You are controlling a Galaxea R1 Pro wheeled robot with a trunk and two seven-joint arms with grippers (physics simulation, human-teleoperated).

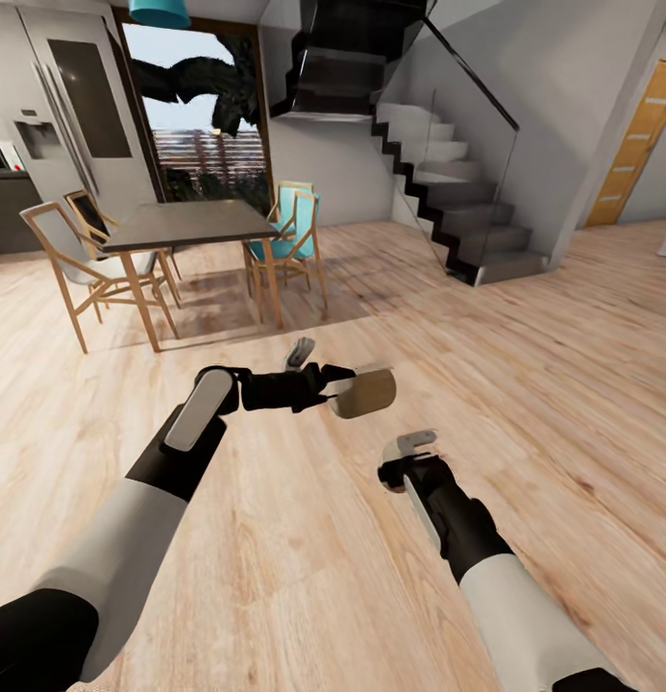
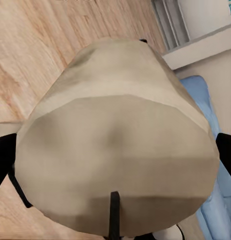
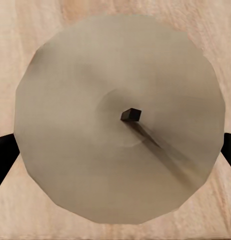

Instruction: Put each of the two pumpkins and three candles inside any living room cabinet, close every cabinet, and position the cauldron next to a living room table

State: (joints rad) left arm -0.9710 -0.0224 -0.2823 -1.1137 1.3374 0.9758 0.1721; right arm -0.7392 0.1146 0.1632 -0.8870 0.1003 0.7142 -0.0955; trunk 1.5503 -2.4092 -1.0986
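My left gripper (image 1: 355,384) reaches out over the plank floor, shut on a tan candle (image 1: 366,393) that lies on its side between the fingers. In the left wrist view that candle (image 2: 115,145) sits close to the camera, with a black finger (image 2: 3,160) at each edge. My right gripper (image 1: 407,459) hangs lower and to the right, shut on a second candle (image 3: 115,125), whose flat round top and short black wick face the right wrist camera. Only a pale sliver of that candle (image 1: 416,440) shows in the head view. The pumpkins, cabinet, cauldron and glass-topped table are out of view.
A dark-topped dining table (image 1: 188,223) with wooden chairs, two with teal cushions (image 1: 292,226), stands ahead on the left. A dark staircase (image 1: 448,183) rises ahead on the right, and an orange door (image 1: 632,144) is at the far right. Something blue (image 2: 205,105) lies beyond the left candle.
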